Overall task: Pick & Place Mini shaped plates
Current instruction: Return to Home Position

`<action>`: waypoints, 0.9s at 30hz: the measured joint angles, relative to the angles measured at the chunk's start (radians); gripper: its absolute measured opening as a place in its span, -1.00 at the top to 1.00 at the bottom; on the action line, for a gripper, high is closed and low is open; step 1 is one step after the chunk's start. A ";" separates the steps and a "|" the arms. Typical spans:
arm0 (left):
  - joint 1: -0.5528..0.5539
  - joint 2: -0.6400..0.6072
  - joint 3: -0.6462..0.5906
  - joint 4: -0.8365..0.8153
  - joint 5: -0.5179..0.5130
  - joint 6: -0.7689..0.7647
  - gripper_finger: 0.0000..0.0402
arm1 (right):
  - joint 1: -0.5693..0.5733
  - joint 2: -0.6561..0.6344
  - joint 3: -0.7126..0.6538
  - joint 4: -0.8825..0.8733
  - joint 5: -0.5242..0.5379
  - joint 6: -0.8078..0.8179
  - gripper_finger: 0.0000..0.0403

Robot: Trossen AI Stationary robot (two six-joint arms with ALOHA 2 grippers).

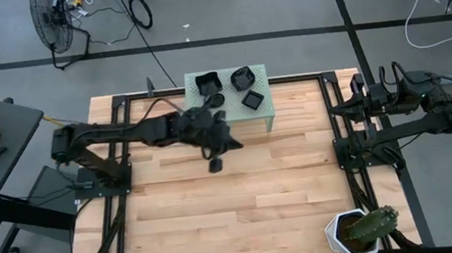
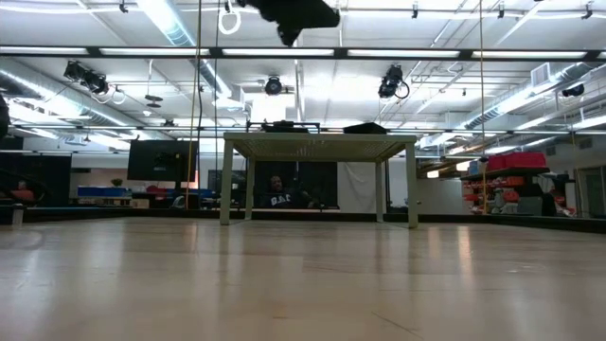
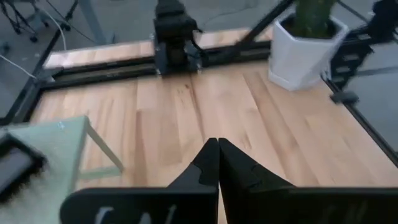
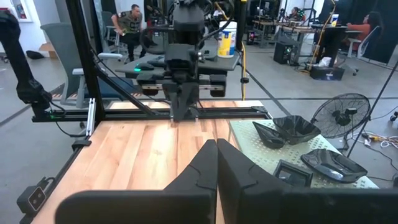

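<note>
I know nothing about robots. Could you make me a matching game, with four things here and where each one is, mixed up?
1. glossy black mini shaped plates
2. white hexagonal cactus pot
3. left claw
4. right claw

A. above the wooden table's middle
B. table corner on the right arm's side
C. on the pale green perforated stand
D. by the table's right edge

Pairs: 1-C, 2-B, 3-A, 4-D.
</note>
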 joint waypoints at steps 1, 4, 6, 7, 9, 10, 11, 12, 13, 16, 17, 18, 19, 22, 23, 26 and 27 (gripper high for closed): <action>-0.005 -0.022 -0.032 0.003 -0.003 0.000 1.00 | 0.000 0.000 0.000 0.000 0.000 0.000 0.98; -0.020 -0.080 -0.128 0.031 -0.002 -0.009 1.00 | 0.000 0.000 0.000 0.000 0.000 0.000 0.98; -0.020 -0.120 -0.195 0.058 0.000 -0.014 1.00 | 0.000 0.000 0.000 0.000 0.000 0.000 0.98; -0.020 -0.144 -0.233 0.070 0.000 -0.014 1.00 | 0.000 0.000 0.000 0.000 0.000 0.000 0.98; -0.020 -0.198 -0.316 0.132 -0.001 -0.019 1.00 | 0.000 0.000 0.000 0.000 0.000 0.000 0.98; -0.019 -0.228 -0.362 0.167 0.000 -0.021 1.00 | 0.000 0.000 0.000 0.000 0.000 0.000 0.98; -0.019 -0.255 -0.409 0.203 0.005 -0.025 1.00 | 0.000 0.000 0.000 0.000 0.000 0.000 0.98; -0.020 -0.281 -0.454 0.241 0.014 -0.029 1.00 | 0.000 0.000 0.000 0.000 0.000 0.000 0.98; -0.023 -0.305 -0.497 0.282 0.026 -0.039 1.00 | 0.000 0.000 0.000 0.000 0.000 0.000 0.98; -0.037 -0.365 -0.608 0.363 0.042 -0.043 1.00 | 0.000 0.000 0.000 0.000 0.000 0.000 0.98; -0.043 -0.383 -0.639 0.381 0.042 -0.042 1.00 | 0.000 0.000 0.000 0.000 0.000 0.000 0.98; -0.049 -0.398 -0.669 0.390 0.042 -0.039 1.00 | 0.000 0.000 0.000 0.000 0.000 0.000 0.98; -0.055 -0.412 -0.694 0.398 0.042 -0.032 1.00 | 0.000 0.000 0.000 0.000 0.000 0.000 0.98; -0.069 -0.470 -0.774 0.404 0.042 -0.018 1.00 | 0.000 0.000 0.000 0.000 0.000 0.000 0.98; -0.073 -0.494 -0.801 0.409 0.042 -0.018 1.00 | 0.000 0.000 0.000 0.000 0.000 0.000 0.98; -0.089 -0.566 -0.889 0.470 0.052 -0.017 1.00 | 0.000 0.000 0.000 0.000 0.000 0.000 0.98; -0.093 -0.591 -0.919 0.495 0.059 -0.016 1.00 | 0.000 0.000 0.000 0.000 0.000 0.000 0.98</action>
